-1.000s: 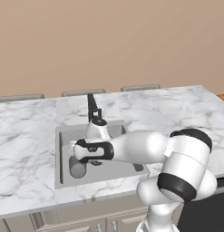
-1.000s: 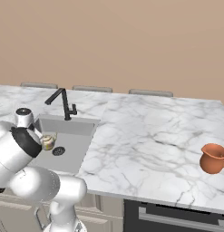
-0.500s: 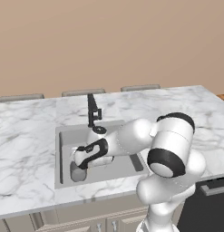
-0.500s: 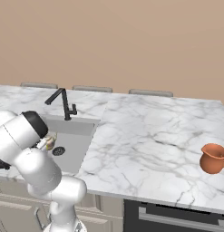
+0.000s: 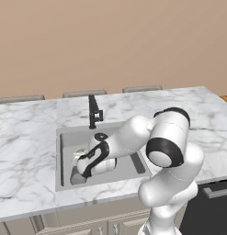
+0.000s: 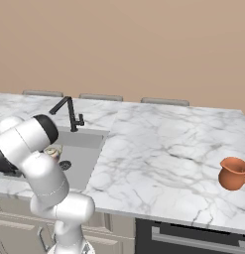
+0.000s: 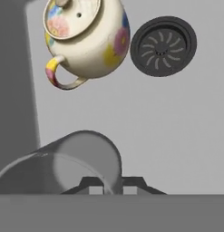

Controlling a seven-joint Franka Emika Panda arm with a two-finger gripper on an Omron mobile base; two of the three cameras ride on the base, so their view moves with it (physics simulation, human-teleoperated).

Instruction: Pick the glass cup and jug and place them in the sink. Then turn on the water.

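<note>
- The fingers (image 7: 99,183) were down inside the sink (image 7: 168,127), towards its left end in the left base view.
- They stood narrow, pinched on the wall of the cup (image 7: 63,167) at its rim, one finger inside and one outside.
- In the hand view the cup ran from the fingers towards the lower left, its round mouth turned to the camera, so it was tilted rather than upright.
- It sat low in the basin; whether it touched the floor could not be told.
- A cream teapot (image 7: 84,38) with coloured flower spots and a looped handle was beyond the fingers, apart from the cup, its lid facing the camera.
- The black drain (image 7: 163,45) lay just beside the teapot, beyond the fingers and to their right in the hand view.
- The black tap (image 5: 93,110) stood on the back rim of the sink, past the hand.
- The jug (image 6: 233,172) stood upright on the marble desk (image 6: 158,149), well apart from the fingers and the sink, near the desk's far right edge in the right base view.
</note>
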